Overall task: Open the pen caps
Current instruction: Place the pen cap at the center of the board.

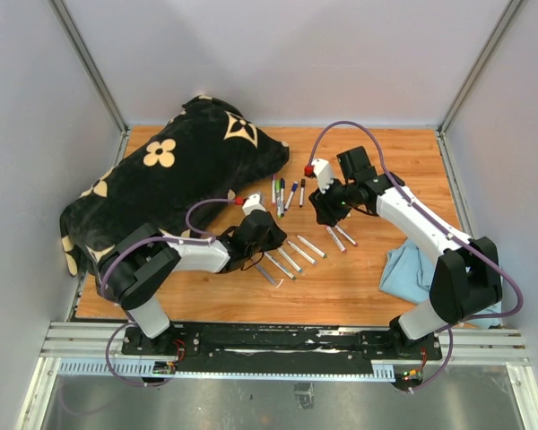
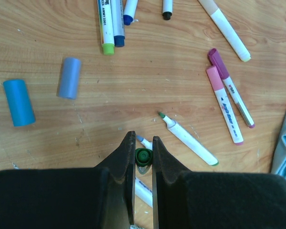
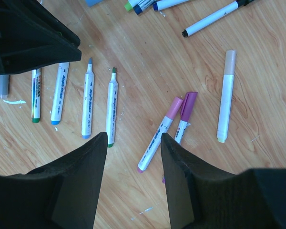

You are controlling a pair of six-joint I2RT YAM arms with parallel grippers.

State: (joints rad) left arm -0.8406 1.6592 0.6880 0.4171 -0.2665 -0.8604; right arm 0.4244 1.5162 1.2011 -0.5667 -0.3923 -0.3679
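The left gripper (image 2: 143, 139) had its fingers pinched narrowly on a green cap (image 2: 144, 155). The right gripper (image 3: 133, 138) held nothing, its fingers moderately apart above a pink cap (image 3: 174, 106) and a purple cap (image 3: 189, 101), both on their markers. A blue cap (image 2: 19, 102) and a paler blue cap (image 2: 69, 78) lay loose on the wooden table (image 1: 368, 287).

green cap (image 2: 143, 156), pink cap (image 2: 213, 76), purple cap (image 2: 215, 58), black flower-patterned cushion (image 1: 179, 179), blue cloth (image 1: 411, 269)

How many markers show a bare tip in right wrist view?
2: blue-tipped marker, green-tipped marker beside it, centre-left. Two markers further left have tips hidden.
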